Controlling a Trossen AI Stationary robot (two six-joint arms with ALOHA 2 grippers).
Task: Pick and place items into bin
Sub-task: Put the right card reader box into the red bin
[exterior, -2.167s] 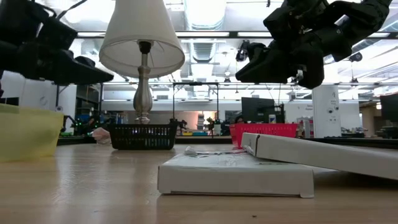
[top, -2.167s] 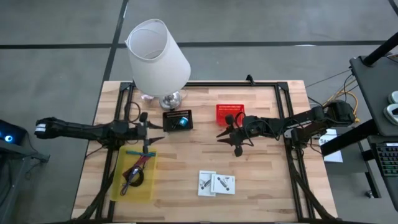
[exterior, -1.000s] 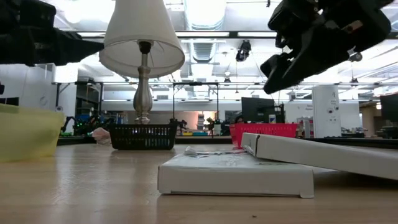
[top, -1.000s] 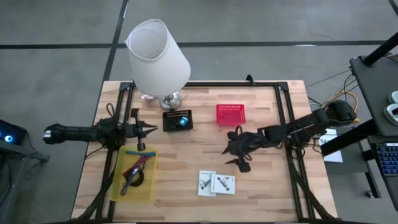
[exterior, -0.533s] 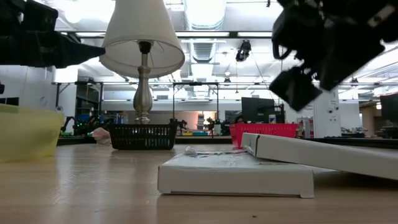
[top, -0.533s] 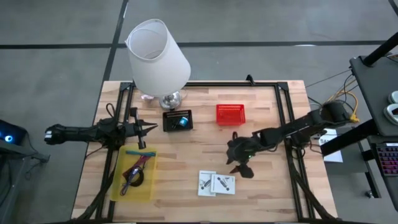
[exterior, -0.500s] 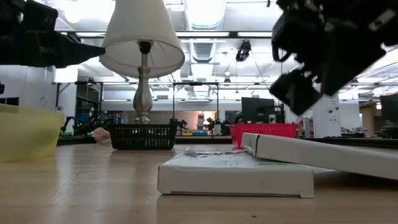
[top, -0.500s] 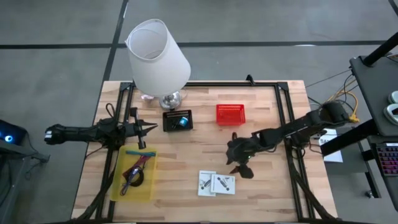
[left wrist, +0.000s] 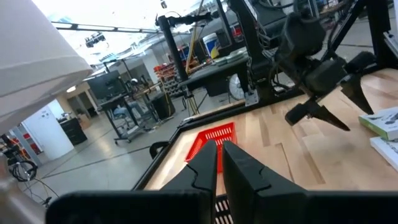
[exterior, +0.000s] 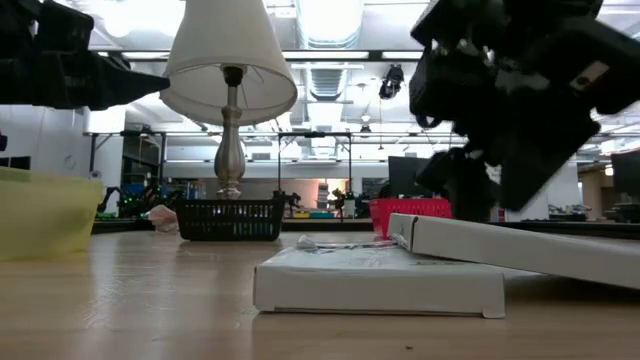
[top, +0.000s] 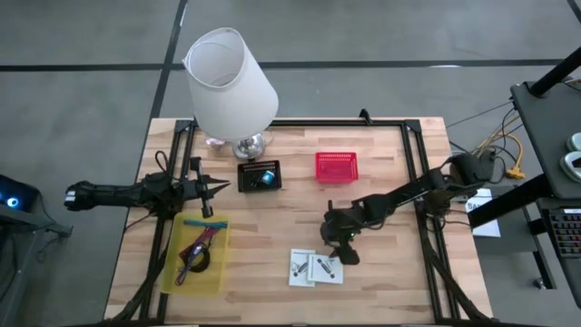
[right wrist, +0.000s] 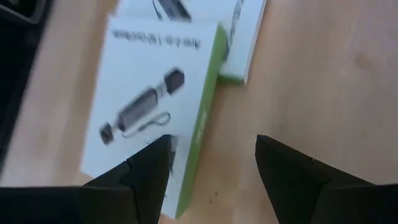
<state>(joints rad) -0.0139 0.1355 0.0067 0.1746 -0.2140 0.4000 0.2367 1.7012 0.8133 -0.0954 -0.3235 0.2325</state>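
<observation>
where it hung higher, right pincer (top: 338,246) now spread above white packets (top: 317,267); left pincer (top: 212,187) pressed together

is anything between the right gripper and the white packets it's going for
Nothing visible. The right gripper hangs with fingers open just beside the nearer white packet, which partly overlaps the second packet. In the right wrist view mostly bare table lies around them.
</observation>
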